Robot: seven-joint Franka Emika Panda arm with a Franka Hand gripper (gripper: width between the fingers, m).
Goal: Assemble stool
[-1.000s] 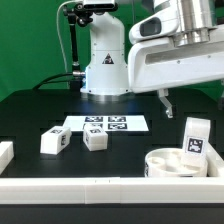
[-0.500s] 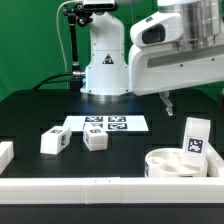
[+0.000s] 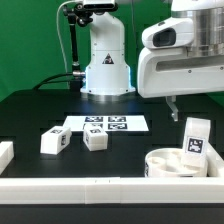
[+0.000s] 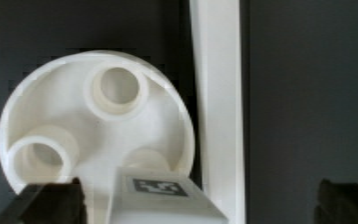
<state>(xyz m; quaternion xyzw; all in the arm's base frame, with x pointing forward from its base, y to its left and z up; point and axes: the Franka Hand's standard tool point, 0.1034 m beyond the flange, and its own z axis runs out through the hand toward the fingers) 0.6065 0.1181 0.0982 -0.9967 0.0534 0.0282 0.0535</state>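
Note:
The white round seat disc [image 3: 168,164] lies at the front on the exterior view's right, and two open sockets show in the seat disc [image 4: 78,120] in the wrist view. One tagged white leg [image 3: 194,137] stands upright on its right part. Seen from the wrist, this leg [image 4: 158,195] sits between my fingers, touching neither. My gripper [image 4: 201,205] hangs open above it, and one dark finger [image 3: 169,103] shows below the hand. Two more legs [image 3: 54,142] [image 3: 96,140] lie loose on the black table at the exterior view's left.
The marker board [image 3: 105,125] lies flat in front of the robot base [image 3: 105,70]. A long white rail [image 3: 90,187] runs along the front edge, with a short piece [image 3: 5,153] at the exterior view's left. The rail [image 4: 217,90] passes close beside the seat.
The hand has shifted a little toward the exterior view's right. The jaws stay open, and the legs and seat have not moved.

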